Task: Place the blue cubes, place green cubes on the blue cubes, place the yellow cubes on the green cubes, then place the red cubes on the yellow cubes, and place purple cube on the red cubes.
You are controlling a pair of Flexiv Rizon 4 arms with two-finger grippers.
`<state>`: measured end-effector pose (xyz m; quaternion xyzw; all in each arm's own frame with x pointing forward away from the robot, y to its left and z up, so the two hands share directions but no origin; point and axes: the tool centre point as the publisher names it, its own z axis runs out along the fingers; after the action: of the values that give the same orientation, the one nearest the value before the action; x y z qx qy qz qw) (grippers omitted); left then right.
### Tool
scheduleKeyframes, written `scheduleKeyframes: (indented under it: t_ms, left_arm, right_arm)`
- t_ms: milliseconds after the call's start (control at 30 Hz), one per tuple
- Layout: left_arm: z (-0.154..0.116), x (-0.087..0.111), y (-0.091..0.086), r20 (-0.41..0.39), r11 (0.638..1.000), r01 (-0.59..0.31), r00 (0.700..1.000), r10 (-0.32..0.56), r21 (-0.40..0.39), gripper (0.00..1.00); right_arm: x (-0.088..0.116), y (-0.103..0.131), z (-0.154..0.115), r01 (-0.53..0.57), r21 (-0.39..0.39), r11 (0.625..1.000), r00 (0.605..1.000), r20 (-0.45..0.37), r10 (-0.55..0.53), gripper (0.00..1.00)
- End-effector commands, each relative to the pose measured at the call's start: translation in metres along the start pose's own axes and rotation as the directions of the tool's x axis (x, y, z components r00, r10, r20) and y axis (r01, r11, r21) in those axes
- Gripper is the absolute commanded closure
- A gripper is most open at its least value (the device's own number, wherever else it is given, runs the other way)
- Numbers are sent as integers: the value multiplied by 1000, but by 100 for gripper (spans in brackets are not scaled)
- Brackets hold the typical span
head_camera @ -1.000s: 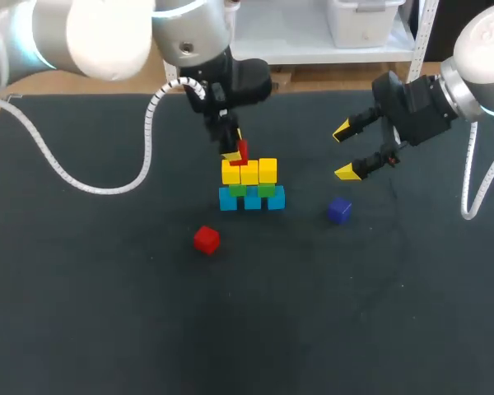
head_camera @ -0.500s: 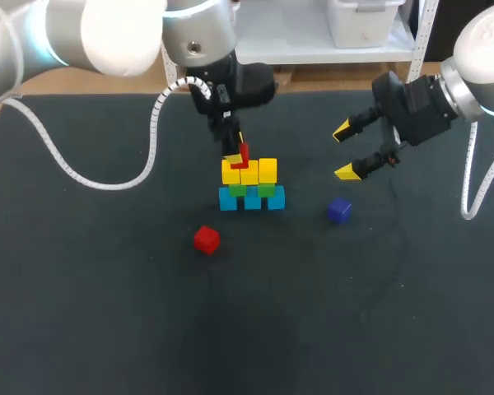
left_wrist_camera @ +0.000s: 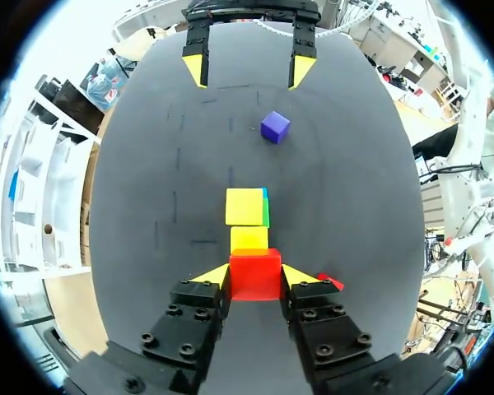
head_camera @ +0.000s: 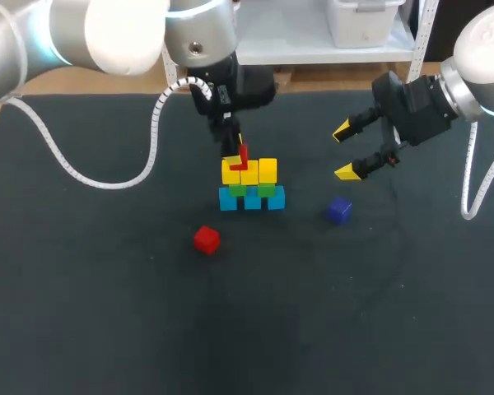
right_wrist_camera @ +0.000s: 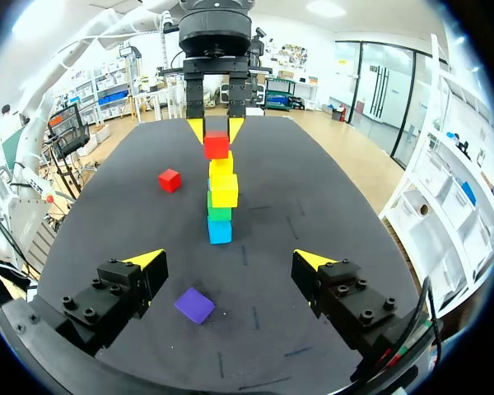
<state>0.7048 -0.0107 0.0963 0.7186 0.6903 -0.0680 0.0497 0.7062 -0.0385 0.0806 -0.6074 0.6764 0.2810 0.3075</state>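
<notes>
Holding red cube [left_wrist_camera: 254,265], left hand [left_wrist_camera: 256,277] — seemingly, wrist view

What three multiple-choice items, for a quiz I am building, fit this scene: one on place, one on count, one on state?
1. Where is the purple cube? A on the stack; B on the table; C in a gripper.
2. How many red cubes show? A one; B four; C two.
3. The right gripper is: A open; B shut on a cube; C out of view.
1 B: it lies on the table, apart from the stack. 2 C: one in the left gripper, one loose. 3 A: its fingers hold nothing.
</notes>
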Motion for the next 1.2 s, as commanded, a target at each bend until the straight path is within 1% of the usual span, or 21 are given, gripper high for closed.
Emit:
scheduleKeyframes:
  t_ms: [33, 100, 300, 500, 600, 733, 800, 1100, 1167, 1200]
  left_arm:
    - [0, -2, 4, -7, 1000, 0, 1000, 1, 7, 98]
    - [1, -1, 5, -9, 1000, -1, 1000, 1, 7, 94]
    - [1, -1, 5, -10, 1000, -2, 1000, 2, 7, 96]
    - [2, -1, 6, -11, 1000, -3, 1000, 3, 9, 93]
    - [2, -2, 6, -10, 1000, -5, 1000, 5, 10, 90]
    - [2, -2, 6, -11, 1000, -4, 1000, 4, 11, 82]
    - [2, -1, 6, -12, 1000, -3, 1000, 3, 11, 80]
    - [4, -1, 6, -11, 1000, -4, 1000, 4, 16, 76]
    - [4, -1, 6, -11, 1000, -4, 1000, 5, 17, 73]
    - [5, -1, 6, -10, 1000, -5, 1000, 5, 18, 71]
  right_arm:
    - [0, -1, 0, 1, -1, 1000, 1000, 3, -1, 0]
    - [0, -1, 0, 1, -1, 1000, 1000, 3, -1, 0]
    - [0, -1, 0, 1, -1, 1000, 1000, 3, -1, 0]
    - [0, -1, 0, 1, -1, 1000, 1000, 3, -1, 0]
    - [0, -1, 0, 1, -1, 1000, 1000, 3, -1, 0]
    - [0, -1, 0, 1, -1, 1000, 1000, 3, -1, 0]
    - [0, -1, 0, 1, -1, 1000, 1000, 3, -1, 0]
    - [0, -1, 0, 1, -1, 1000, 1000, 3, -1, 0]
    - [0, -1, 0, 1, -1, 1000, 1000, 3, -1, 0]
    - [0, -1, 0, 1, -1, 1000, 1000, 3, -1, 0]
